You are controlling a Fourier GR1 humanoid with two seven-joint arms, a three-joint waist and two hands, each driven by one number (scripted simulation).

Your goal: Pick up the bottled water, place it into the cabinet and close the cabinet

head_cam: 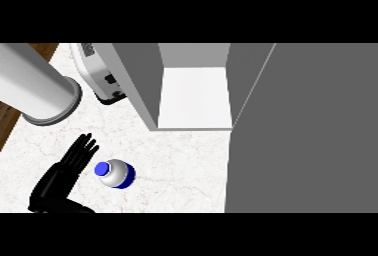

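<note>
The bottled water (115, 174) stands upright on the marble counter (184, 160), seen from above as a white body with a blue cap. My left hand (65, 174) is just left of it, fingers straight and pointing away from me, palm side toward the bottle; I cannot tell whether it touches. The hand is open and holds nothing. The cabinet (195, 97) stands beyond the bottle with its white inside showing. Its grey door (303, 130) is swung open and fills the right side. My right hand does not show.
A thick grey-white cylinder (33, 85) lies across the top left corner. A white appliance with black parts (100, 75) stands against the cabinet's left wall. The counter's wooden edge (9, 125) runs along the far left.
</note>
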